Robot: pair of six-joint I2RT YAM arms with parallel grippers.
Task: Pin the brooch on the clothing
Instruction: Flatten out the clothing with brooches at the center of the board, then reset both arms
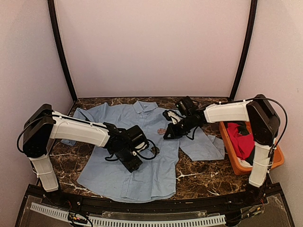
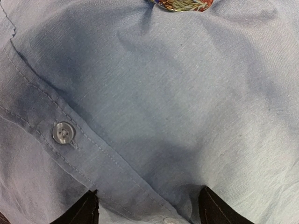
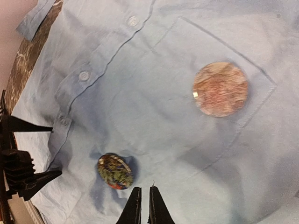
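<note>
Round floral brooch (image 3: 115,171) is lying on thin blue shirt (image 3: 154,116), just beside right end effector (image 3: 145,207), which is pressed together, empty; left end effector (image 2: 148,207) spread.

L pincer (image 1: 133,163) blocks shirt (image 1: 151,182) mid.

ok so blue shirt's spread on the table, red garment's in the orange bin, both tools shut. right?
Not both. The right tool is shut, but the left tool is open, its fingers wide apart over the blue shirt; the left wrist view shows it. The rest holds: shirt spread on the table, red garment in the orange bin.
</note>
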